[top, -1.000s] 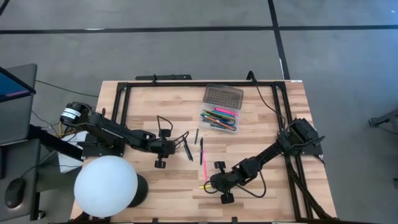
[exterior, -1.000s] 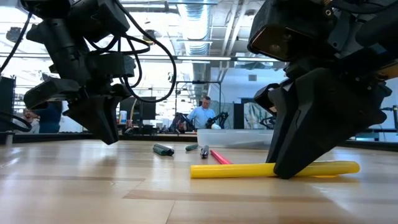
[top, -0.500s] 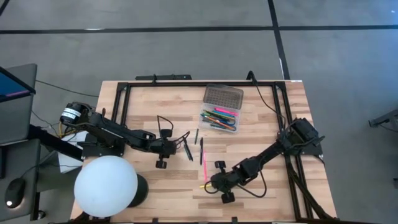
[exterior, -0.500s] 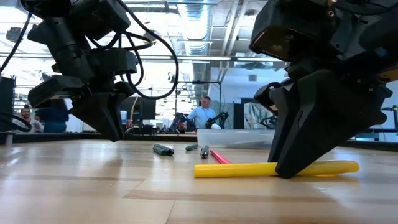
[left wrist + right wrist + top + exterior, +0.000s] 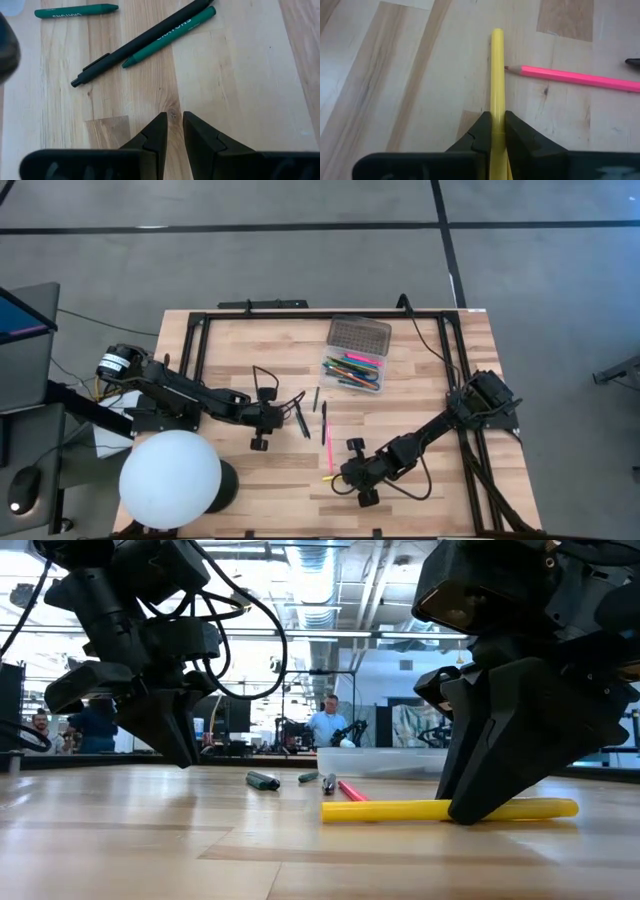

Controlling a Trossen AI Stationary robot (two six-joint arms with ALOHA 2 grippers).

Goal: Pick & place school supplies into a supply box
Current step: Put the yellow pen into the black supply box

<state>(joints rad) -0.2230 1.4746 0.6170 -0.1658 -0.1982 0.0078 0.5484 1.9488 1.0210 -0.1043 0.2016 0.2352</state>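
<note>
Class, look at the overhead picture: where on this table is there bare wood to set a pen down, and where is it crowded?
Bare wood lies between the black frame and the supply box, and along the near edge of the table. The middle is crowded: loose pens, a pink pencil and a yellow pen, between the two arms.

Two dark, near-black jointed arms of matte plastic and metal, built from blocky segments. Left gripper [image 5: 171, 131]: two black wedge-shaped fingers [image 5: 156, 132] tapering to blunt tips, stepped notches along inner edges, mounted on a wide flat black crossbar behind. Right gripper [image 5: 493, 131]: same pair of angular black fingers [image 5: 481, 131] and crossbar. Thin black cables looping loosely above each wrist housing. Small black knob-like cylinders jutting out beside both gripper bodies. Amber-tinted glossy panel on the right wrist housing above the fingers.
</note>
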